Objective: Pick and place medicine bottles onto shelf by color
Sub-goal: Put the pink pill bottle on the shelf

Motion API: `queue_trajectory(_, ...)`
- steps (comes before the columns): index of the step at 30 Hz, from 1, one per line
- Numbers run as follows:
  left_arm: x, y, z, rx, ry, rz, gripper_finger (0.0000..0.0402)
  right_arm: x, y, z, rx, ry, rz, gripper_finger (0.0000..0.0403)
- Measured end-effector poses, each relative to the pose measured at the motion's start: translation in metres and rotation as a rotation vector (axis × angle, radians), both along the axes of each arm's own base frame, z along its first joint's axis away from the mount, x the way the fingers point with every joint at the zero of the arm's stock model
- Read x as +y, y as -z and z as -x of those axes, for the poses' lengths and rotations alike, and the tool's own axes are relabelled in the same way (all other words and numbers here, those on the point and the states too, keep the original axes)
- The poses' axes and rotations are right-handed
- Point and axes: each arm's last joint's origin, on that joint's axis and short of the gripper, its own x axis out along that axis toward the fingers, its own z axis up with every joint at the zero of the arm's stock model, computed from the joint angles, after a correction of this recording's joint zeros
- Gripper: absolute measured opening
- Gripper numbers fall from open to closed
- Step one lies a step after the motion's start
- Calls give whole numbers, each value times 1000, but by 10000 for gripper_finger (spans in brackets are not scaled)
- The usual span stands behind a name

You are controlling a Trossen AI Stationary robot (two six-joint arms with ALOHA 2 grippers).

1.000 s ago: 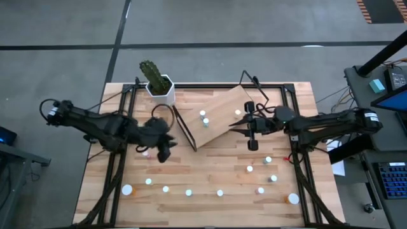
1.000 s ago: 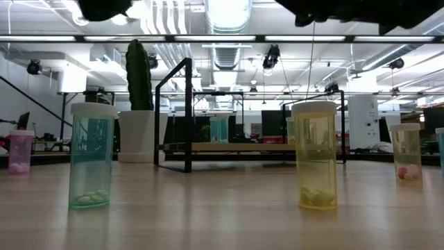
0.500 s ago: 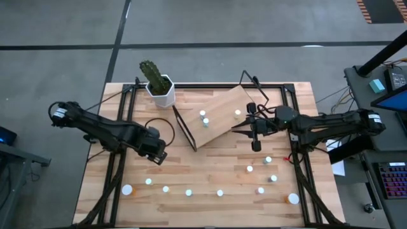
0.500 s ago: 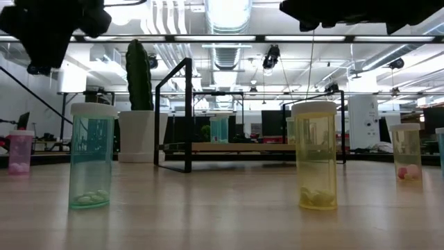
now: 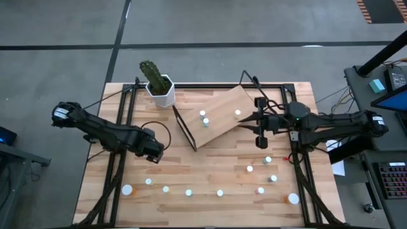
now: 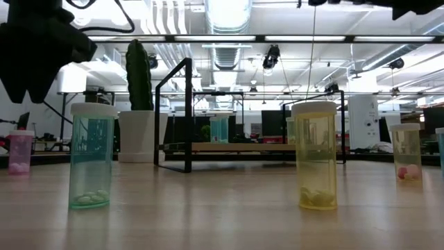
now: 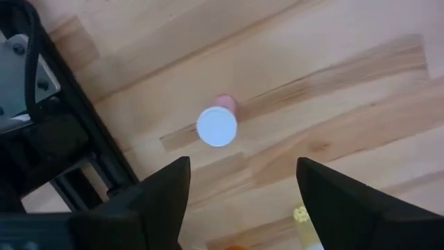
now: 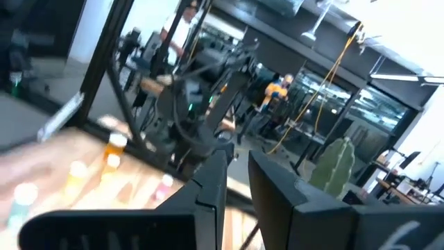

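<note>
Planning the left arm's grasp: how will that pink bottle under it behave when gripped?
The pink bottle stands upright, tall and narrow, so a nudge from the open left gripper may tip it. Once down, it would probably roll. Likely light.

From above, three medicine bottles [image 5: 237,113] stand on the one shelf [image 5: 222,105]: two close together at its left and one at its right. Ten more caps dot the bench [image 5: 210,159]: six in the near row, a seventh, larger white cap [image 5: 293,198] at its right end, and three in a loose cluster farther back. An orange spot beside the large cap may be another; that cannot be told. The left wrist view shows one pink bottle [image 7: 217,126] with a white cap. There is one cactus [image 5: 151,73] in one white pot [image 5: 162,92], and two arms: a left arm [image 5: 102,130] and a right arm [image 5: 331,124].
</note>
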Motion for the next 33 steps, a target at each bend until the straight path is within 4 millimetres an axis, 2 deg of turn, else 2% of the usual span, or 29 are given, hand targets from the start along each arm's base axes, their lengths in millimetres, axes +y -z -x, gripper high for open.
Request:
queue_trajectory(11,1,9,3,24,-1,-18,246,0,2,-1,14,3,19,54)
queue_trajectory(21,4,47,8,11,-28,-37,246,0,2,-1,13,3,19,54)
queue_trajectory(28,5,57,11,4,-28,-38,245,0,2,-1,14,3,19,54)
queue_trajectory(33,5,57,10,3,-27,-43,210,0,2,-1,14,4,19,54)
